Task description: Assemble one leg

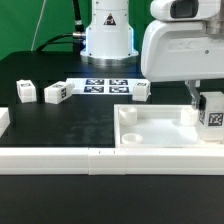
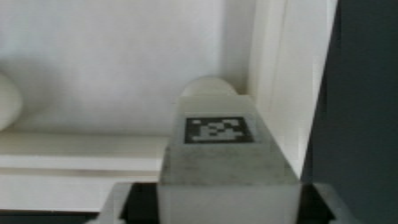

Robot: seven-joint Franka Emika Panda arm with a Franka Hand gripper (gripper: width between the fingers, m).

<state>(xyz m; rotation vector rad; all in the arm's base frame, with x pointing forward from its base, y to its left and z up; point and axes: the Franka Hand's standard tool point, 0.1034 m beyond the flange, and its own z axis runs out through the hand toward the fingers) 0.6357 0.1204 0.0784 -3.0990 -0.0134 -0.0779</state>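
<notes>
My gripper [image 1: 208, 108] is at the exterior view's right, over the right end of the large white tray-like piece [image 1: 160, 132]. It is shut on a white leg [image 1: 213, 112] with a black-and-white tag, held upright just above the tray's right corner. In the wrist view the held leg [image 2: 217, 140] fills the middle, its tag facing the camera, the tray's rim [image 2: 267, 60] beyond it. Three more legs lie on the black table: one [image 1: 25, 92] at the left, one [image 1: 55, 93] beside it, one [image 1: 141, 91] near the middle.
The marker board [image 1: 104, 86] lies flat at the back before the robot base [image 1: 107, 35]. Long white border rails [image 1: 60, 158] run along the front, and a white block [image 1: 3, 122] sits at the left edge.
</notes>
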